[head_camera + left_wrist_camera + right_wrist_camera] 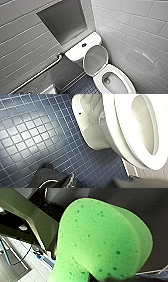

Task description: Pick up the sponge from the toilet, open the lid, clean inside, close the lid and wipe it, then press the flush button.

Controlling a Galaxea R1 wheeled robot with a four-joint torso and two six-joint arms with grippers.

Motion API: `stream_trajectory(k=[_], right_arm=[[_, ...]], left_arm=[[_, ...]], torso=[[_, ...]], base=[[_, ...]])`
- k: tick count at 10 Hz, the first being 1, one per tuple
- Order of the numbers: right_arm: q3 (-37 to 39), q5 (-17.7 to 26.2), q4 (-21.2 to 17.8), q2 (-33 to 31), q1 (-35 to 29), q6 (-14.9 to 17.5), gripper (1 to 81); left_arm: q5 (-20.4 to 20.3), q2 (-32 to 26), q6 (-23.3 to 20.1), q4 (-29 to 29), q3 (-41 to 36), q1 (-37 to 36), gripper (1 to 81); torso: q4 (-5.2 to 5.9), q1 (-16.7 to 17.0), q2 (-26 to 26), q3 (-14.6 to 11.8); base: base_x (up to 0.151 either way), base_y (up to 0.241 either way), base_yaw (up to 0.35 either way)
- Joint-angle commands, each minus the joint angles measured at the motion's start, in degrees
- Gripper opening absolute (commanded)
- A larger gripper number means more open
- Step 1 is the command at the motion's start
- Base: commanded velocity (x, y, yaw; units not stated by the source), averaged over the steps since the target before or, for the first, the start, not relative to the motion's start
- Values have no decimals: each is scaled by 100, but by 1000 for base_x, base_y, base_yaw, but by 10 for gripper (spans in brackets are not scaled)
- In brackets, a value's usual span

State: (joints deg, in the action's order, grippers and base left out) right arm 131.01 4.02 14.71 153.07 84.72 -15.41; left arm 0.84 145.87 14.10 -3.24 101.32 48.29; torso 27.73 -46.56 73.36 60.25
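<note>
Green sponge gripped, toilet lid up.
The right pincer (105, 279) was clamped on the sponge (100, 238), close before its wrist. The lid (95, 60) stood open against the tank (75, 51), with the flush button (84, 45) mid-top.

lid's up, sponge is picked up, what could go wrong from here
1. The lid stands raised by the tank; a bump from an arm might drop it shut.
2. The sponge looks bent over in the right wrist view; a loose hold might let it fall into the bowl.
3. The wall sits close beside the bowl, so an elbow might strike it.
</note>
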Motion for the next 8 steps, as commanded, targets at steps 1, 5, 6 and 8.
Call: stream_trajectory(k=[1,5,6,8], right_arm=[[-192,485,-109,42,49,-6,10],[-138,547,-100,104,-73,-24,10],[-156,547,-100,104,-65,-15,10],[-138,538,-100,122,-3,-6,10]], left_arm=[[276,-348,321,-133,-156,-570,811],[259,-366,724,-159,-121,-974,811],[250,-348,839,-167,-112,-1088,811],[241,-277,1033,-168,-103,-1317,811]], torso=[[0,0,0,0],[0,0,0,0],[0,0,0,0],[0,0,0,0]], base=[[0,0,0],[0,0,0],[0,0,0],[0,0,0]])
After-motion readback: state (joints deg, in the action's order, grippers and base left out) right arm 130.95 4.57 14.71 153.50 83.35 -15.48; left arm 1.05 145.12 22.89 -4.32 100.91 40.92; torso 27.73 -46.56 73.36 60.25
